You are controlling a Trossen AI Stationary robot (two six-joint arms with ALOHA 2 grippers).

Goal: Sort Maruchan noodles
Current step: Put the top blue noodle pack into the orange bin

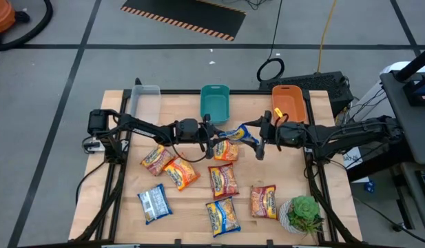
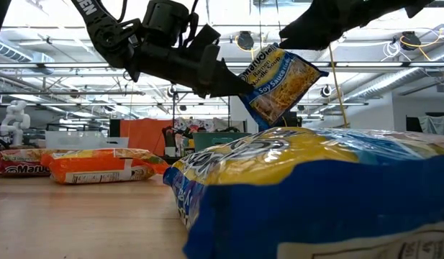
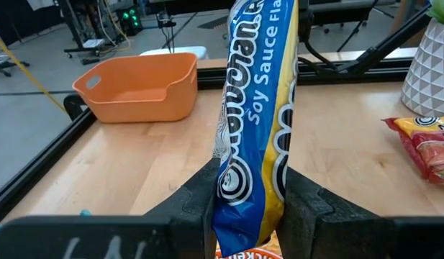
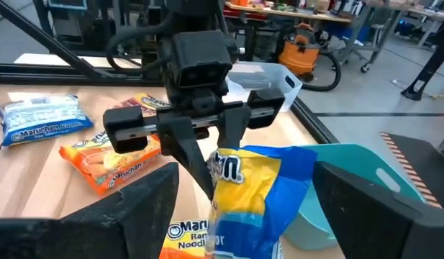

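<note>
Wooden table [image 1: 191, 200], three bins along the far edge, noodle packets scattered. Left gripper [image 3: 247, 205] pinches the yellow-blue soy sauce packet [image 2: 279, 80] by one end, mid-air over table centre. Right gripper [image 4: 239, 194] jaws spread, flanking it. Risk: thin edge grip, packet may slip or swing when moved binward.

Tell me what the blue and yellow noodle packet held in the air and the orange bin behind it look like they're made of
The soy sauce noodle packet, pinched in the left gripper, looks like thin glossy plastic film: it creases, catches glare and carries printed lettering. The orange bin looks like moulded rigid plastic with a matte finish: smooth even colour, rounded corners, a cut-out handle. The right gripper stands open around the packet.
</note>
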